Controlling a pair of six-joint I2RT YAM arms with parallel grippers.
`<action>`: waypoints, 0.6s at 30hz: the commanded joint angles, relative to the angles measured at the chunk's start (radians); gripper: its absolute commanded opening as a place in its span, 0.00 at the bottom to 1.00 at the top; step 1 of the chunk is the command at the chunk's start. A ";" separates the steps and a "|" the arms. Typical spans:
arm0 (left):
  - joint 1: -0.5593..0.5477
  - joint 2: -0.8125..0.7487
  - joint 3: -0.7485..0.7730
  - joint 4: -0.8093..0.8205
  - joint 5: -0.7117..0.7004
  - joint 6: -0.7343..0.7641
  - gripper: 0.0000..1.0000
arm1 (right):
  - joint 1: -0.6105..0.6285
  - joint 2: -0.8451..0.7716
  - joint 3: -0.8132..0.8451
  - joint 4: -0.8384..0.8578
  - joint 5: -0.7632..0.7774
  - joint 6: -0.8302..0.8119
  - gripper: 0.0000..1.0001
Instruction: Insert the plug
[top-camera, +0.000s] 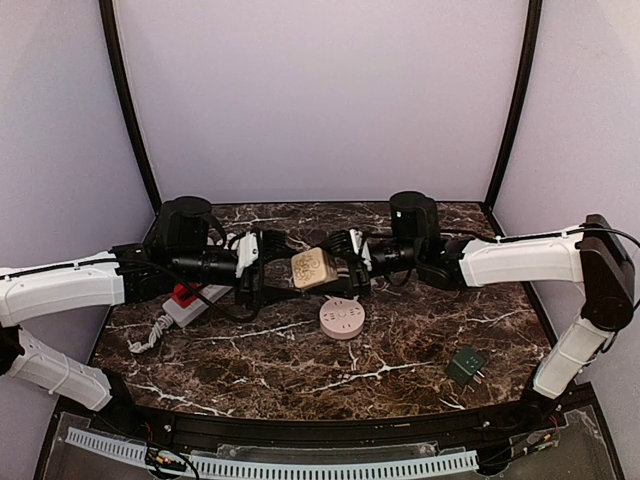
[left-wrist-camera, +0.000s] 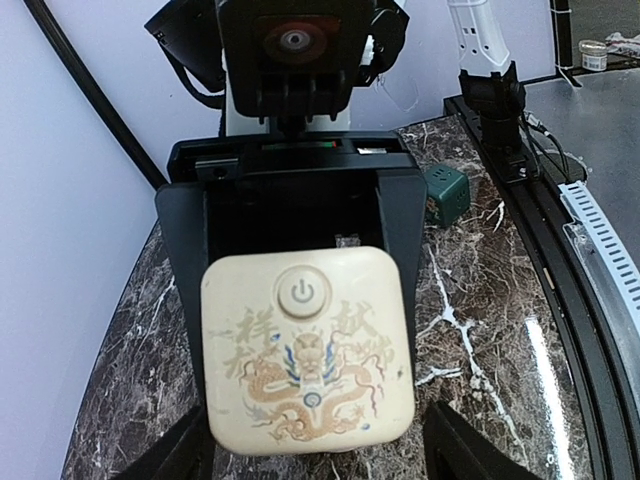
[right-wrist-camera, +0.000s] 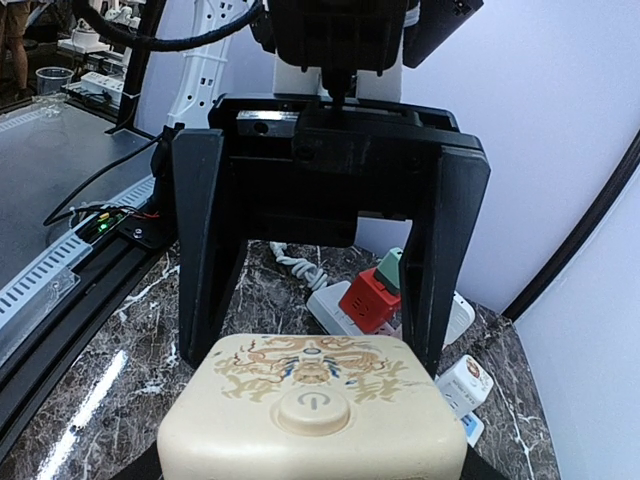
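A dark marble table (top-camera: 400, 340) sits under lavender walls (top-camera: 320, 100). At the centre of the top view the cream dragon-printed plug cube (top-camera: 312, 268) hangs above it, clamped in the right gripper (top-camera: 335, 268). The left gripper (top-camera: 282, 268) faces it, jaws spread around the cube's sides, not yet gripping.

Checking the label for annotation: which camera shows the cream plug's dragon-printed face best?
Left wrist: the cream plug faces it nearly squarely, power button and dragon print whole. The right wrist view shows that face foreshortened, cut off at the bottom; the top external view shows it small.
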 joint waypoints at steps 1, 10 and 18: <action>-0.006 -0.002 0.018 0.020 -0.023 0.018 0.70 | 0.018 0.014 0.039 0.055 0.025 0.018 0.00; -0.008 -0.004 -0.001 0.067 -0.037 0.028 0.52 | 0.030 0.049 0.076 0.039 0.073 0.026 0.00; -0.007 -0.007 -0.021 0.111 -0.041 0.024 0.09 | 0.033 0.077 0.105 0.045 0.096 0.061 0.00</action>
